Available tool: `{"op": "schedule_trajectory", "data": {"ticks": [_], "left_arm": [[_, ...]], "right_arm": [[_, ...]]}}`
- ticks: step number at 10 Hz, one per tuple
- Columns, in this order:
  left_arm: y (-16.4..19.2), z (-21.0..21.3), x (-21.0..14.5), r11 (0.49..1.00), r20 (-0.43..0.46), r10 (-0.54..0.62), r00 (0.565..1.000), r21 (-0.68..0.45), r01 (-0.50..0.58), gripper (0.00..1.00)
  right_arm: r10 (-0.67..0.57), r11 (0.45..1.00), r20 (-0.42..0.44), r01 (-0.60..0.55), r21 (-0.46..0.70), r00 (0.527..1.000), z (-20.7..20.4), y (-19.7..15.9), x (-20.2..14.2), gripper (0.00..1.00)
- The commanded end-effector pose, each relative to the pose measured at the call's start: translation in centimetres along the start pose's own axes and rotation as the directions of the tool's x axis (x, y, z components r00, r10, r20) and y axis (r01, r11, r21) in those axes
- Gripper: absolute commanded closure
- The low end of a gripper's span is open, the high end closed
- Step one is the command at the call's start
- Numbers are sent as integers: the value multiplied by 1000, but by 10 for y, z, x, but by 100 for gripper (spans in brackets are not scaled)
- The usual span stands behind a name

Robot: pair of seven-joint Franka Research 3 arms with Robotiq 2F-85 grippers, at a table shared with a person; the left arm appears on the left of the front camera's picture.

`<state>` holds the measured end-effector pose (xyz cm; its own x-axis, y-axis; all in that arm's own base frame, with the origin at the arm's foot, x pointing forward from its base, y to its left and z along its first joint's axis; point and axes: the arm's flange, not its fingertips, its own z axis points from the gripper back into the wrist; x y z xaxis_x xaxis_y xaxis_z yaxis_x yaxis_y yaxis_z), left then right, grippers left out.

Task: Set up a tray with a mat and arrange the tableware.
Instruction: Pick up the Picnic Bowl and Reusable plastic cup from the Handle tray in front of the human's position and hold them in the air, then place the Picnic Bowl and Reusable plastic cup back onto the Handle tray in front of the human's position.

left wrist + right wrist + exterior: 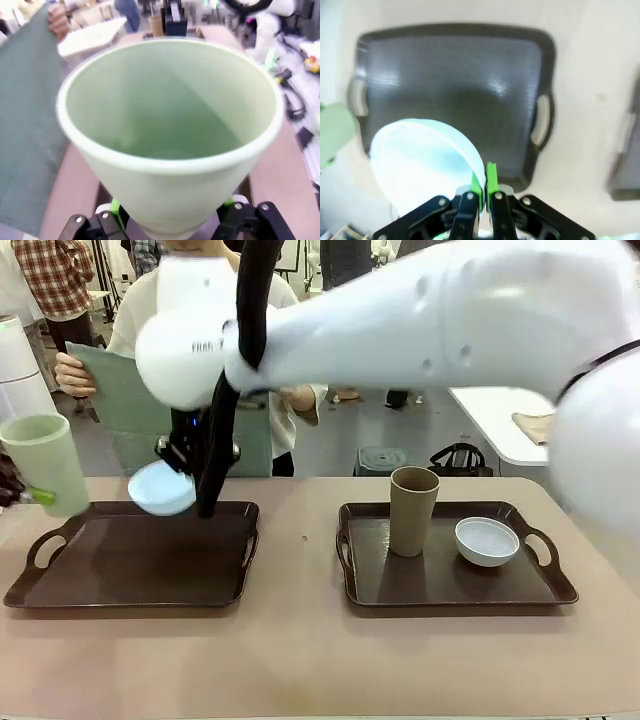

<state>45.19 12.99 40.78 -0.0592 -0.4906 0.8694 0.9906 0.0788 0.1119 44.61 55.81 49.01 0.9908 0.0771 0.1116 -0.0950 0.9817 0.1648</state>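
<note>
Pale green tumbler (170, 140) sits right between the jaws of the left gripper (172, 207), which clamp its lower wall from both sides, its open mouth facing the wrist camera. Beyond those jaws, a person's hand (59, 20) holds up a dark green mat (25, 125). The right gripper (481, 189) has its jaws pinched almost together on the rim of the light blue bowl (420, 160). The bowl hangs to one side of the fingers, over a corner of the dark tray (450, 90) that lies past the fingertips. Well apart from both grippers, a second tray (450, 590) carries the upright brown tumbler (412, 510) with the whitish bowl (487, 542) beside it.
</note>
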Motion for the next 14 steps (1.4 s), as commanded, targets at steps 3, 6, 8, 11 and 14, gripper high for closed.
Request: {"op": "schedule_trajectory", "data": {"ticks": [3, 6, 8, 11, 14], "left_arm": [[-39, 50, 83, 996, 30, -56, 998, 76, 53, 100], [-34, 58, 91, 994, 24, -72, 997, 87, 69, 100], [-34, 58, 91, 994, 24, -72, 997, 87, 69, 100], [-34, 58, 91, 994, 24, -72, 997, 87, 69, 100], [-34, 58, 91, 994, 24, -72, 997, 87, 69, 100]], "right_arm": [[-44, 998, 89, 47, -34, 995, 88, 6, -50, 100], [-20, 1000, 73, 20, 9, 997, 106, 8, -48, 100], [-20, 1000, 73, 20, 9, 997, 106, 8, -48, 100], [-20, 1000, 73, 20, 9, 997, 106, 8, -48, 100], [-20, 1000, 73, 20, 9, 997, 106, 8, -48, 100]]}}
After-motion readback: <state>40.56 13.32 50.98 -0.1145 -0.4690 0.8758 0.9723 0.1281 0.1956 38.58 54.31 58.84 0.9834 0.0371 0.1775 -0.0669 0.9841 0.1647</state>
